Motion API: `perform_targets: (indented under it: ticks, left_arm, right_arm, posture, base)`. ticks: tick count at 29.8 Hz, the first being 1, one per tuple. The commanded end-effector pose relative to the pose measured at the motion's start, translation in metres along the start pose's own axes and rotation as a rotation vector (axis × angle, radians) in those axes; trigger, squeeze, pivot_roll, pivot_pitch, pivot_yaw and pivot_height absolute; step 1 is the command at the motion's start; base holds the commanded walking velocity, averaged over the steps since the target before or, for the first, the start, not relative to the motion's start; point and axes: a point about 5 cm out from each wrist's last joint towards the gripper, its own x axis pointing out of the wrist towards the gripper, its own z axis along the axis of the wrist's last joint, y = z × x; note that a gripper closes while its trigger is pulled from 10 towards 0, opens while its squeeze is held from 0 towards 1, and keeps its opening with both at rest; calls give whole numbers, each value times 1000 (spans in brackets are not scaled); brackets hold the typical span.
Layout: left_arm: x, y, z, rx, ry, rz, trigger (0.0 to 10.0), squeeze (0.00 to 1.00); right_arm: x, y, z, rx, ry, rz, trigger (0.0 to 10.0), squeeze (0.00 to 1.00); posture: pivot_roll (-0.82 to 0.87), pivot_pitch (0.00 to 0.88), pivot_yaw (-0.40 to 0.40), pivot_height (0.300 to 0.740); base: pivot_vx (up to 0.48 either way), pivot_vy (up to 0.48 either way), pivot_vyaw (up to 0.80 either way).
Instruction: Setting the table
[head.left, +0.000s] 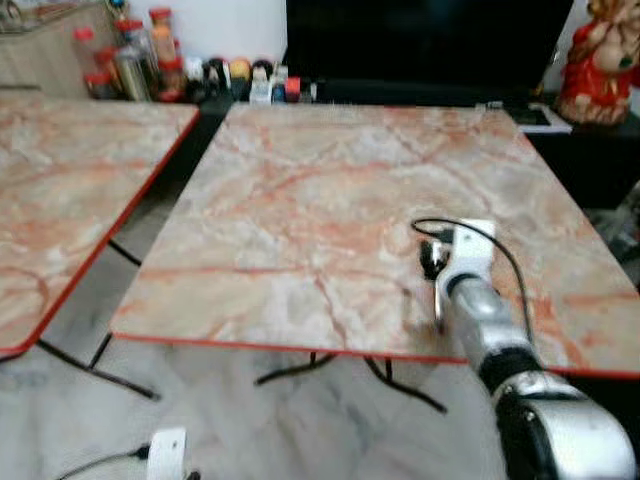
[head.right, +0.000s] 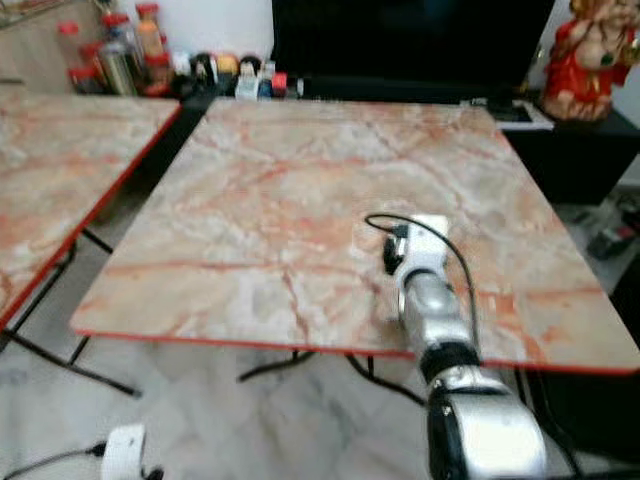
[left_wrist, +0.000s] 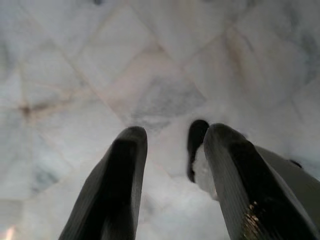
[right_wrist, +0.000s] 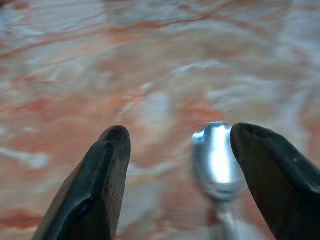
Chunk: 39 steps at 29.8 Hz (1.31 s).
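The marble-patterned table (head.left: 300, 200) with a red edge stands before me. My right arm (head.left: 470, 290) reaches over its near right part, wrist tilted nearly level over the top. In the right wrist view a shiny metal spoon (right_wrist: 217, 160) lies on the tabletop between the fingers of my right gripper (right_wrist: 175, 135), close to one finger (right_wrist: 280, 185). The gripper is open and the other finger stands well clear of the spoon. My left gripper (left_wrist: 172, 132) hangs open over the pale marble floor, holding nothing.
A second matching table (head.left: 60, 180) stands at the left, with a floor gap between the two. Bottles and jars (head.left: 130, 55) crowd the back left. A red and gold statue (head.left: 600, 60) sits at the back right beside a dark screen (head.left: 420, 40).
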Motion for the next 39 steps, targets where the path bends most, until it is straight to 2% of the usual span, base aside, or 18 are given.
perform_targets:
  ticks: [1,8,15,22,23,24,25,28,29,39]
  left_arm:
    - [0,-2,-1,5,6,-5,10000,0]
    - [0,-2,0,-2,2,-2,10000,0]
    - [1,-2,3,4,5,-2,10000,0]
    - [1,-1,3,9,7,-6,10000,0]
    - [1,-1,3,8,6,-6,10000,0]
    - [1,-1,3,8,6,-6,10000,0]
    - [1,-1,3,8,6,-5,10000,0]
    - [1,-1,3,8,7,-5,10000,0]
    - [1,-1,3,8,6,-5,10000,0]
    - [1,-3,3,1,6,-16,10000,0]
  right_arm:
    - [-1,-15,1,-1,-1,-38,10000,0]
    - [-4,-15,-11,-9,63,-62,10000,0]
    - [-6,-10,-12,3,68,-38,10000,0]
    - [-9,-14,-24,14,147,-64,10000,0]
    - [-9,-14,-25,20,152,-65,10000,486]
    - [-9,-14,-25,20,152,-65,10000,486]
    - [-10,-13,-23,24,151,-64,10000,1000]
    - [-9,-13,-23,19,154,-65,10000,988]
    - [-10,-13,-23,20,156,-68,10000,0]
    - [-10,-13,-25,35,174,-91,10000,0]
  posture:
    - [70,0,-2,728]
    - [69,0,-2,728]
    - [61,0,1,728]
    - [58,0,1,728]
    - [63,0,0,728]
    - [63,0,0,728]
    - [63,0,0,728]
    - [63,0,0,728]
    - [61,0,0,728]
    - [61,0,1,728]
  base:
    - [337,0,0]
    - [96,0,0]
    - [0,0,0]
    - [0,0,0]
    - [0,0,0]
    - [0,0,0]
    - [0,0,0]
    - [0,0,0]
    - [0,0,0]
    - [0,0,0]
